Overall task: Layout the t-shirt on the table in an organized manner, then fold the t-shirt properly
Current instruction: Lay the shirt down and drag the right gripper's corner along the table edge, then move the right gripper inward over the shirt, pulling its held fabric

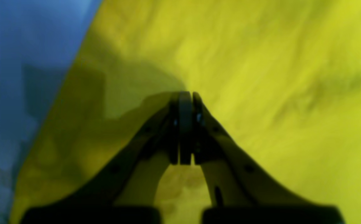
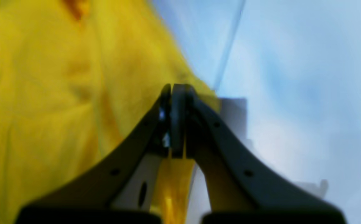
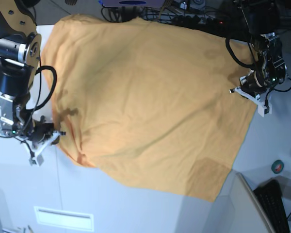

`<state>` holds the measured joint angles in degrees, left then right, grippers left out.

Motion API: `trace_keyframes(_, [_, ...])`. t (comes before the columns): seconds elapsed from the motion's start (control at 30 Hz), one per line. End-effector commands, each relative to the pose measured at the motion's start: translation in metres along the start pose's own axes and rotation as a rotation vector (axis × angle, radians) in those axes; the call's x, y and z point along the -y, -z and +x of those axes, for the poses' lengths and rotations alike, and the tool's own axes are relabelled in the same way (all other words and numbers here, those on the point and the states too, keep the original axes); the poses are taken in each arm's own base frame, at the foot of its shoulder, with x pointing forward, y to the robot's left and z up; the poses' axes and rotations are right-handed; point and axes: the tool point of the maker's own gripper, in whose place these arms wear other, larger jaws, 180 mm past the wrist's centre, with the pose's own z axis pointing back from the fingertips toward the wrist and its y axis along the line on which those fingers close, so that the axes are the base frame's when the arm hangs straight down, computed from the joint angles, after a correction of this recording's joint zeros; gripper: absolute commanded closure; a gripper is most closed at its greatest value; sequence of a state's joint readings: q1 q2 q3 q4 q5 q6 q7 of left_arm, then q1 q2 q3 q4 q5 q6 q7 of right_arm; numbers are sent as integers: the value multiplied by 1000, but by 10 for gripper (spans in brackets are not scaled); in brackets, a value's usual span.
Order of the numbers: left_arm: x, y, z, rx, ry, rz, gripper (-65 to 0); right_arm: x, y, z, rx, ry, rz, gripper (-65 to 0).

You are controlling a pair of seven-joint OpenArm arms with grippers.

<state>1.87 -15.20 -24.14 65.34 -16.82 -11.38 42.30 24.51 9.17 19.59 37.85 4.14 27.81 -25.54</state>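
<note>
The orange-yellow t-shirt (image 3: 145, 97) is stretched wide between my two grippers and covers most of the table (image 3: 136, 208). My left gripper (image 3: 241, 90) is at the shirt's right edge in the base view. In the left wrist view it (image 1: 185, 95) is shut, with the shirt's cloth (image 1: 261, 62) all around it and behind its fingers. My right gripper (image 3: 58, 132) is at the shirt's left edge. In the right wrist view it (image 2: 175, 87) is shut on the shirt's edge (image 2: 43, 93), and cloth runs down between its fingers. No lettering shows clearly.
Bare table shows in the left wrist view (image 1: 12, 62) and the right wrist view (image 2: 292, 77), where a thin seam line (image 2: 228, 49) crosses it. A keyboard (image 3: 269, 199) and a tape roll (image 3: 278, 166) sit at the lower right. Cables (image 3: 194, 17) lie along the far edge.
</note>
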Motion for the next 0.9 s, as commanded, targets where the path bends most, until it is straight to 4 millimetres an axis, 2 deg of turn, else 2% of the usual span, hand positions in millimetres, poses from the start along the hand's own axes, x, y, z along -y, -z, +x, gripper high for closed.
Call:
trace_keyframes(0.0, [-6, 3, -11, -37, 5, 15, 0, 13, -2, 11, 26, 18, -36, 0])
trace_keyframes(0.13, [-24, 7, -34, -62, -5, 43, 0, 30, 0, 3, 48, 70, -86, 0])
trace_keyframes(0.23, [-30, 5, -36, -54, 1, 54, 0, 45, -2, 1, 48, 101, -158, 0])
trace_keyframes(0.4, [-31, 5, -40, -60, 3, 56, 0, 57, -5, 0, 50, 138, -219, 0])
trace_keyframes(0.53, [-31, 4, -41, -62, 3, 57, 0, 87, -16, -6, 49, 191, -345, 0])
trace_keyframes(0.73, [-33, 3, -48, -71, 2, 57, 0, 114, -29, -10, 83, 340, -437, 0])
trace_keyframes(0.8, [-30, 0, -42, -53, 11, 53, 0, 118, -33, -7, 107, 374, -443, 0])
trace_keyframes(0.87, [-30, -4, -45, -47, 23, 52, 0, 122, -42, 0, 153, 380, -457, 0])
